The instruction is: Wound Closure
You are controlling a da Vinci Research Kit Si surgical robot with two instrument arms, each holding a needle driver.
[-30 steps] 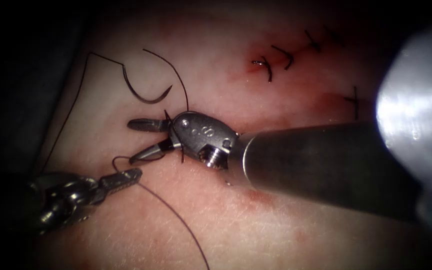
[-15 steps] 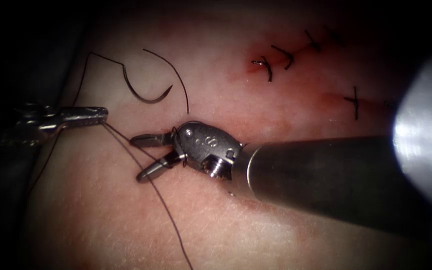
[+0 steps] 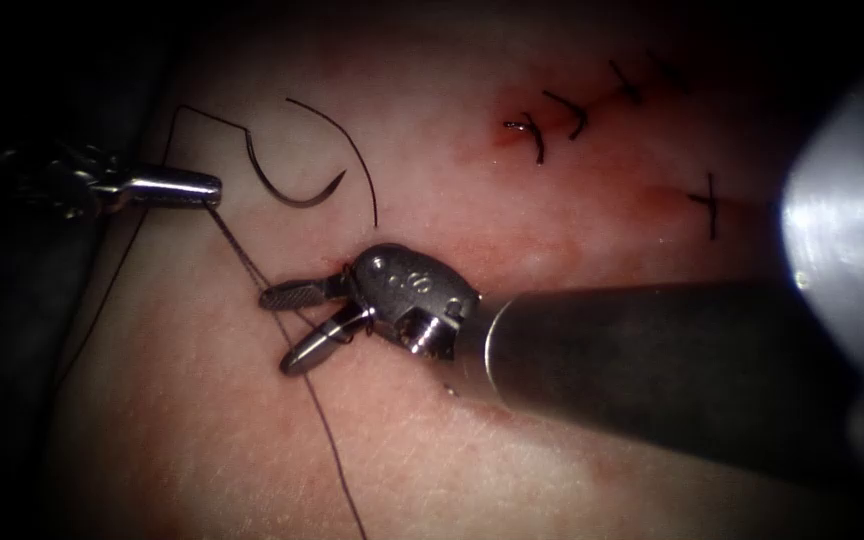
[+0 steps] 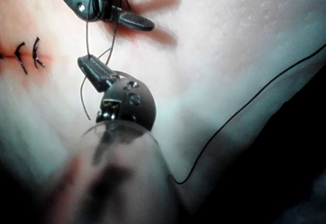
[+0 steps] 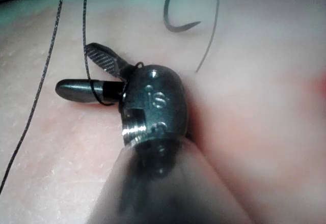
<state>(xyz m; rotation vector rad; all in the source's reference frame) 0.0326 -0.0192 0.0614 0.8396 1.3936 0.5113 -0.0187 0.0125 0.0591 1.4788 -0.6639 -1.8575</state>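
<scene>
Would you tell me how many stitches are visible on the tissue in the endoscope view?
5: four stitches in a row at upper right, one stitch below them, further right. Others may be hidden in the dark.

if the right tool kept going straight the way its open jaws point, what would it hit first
Probably the thread held taut by the left tool: it crosses just ahead of the right tool, between its open jaws, though depth is unclear.
</scene>
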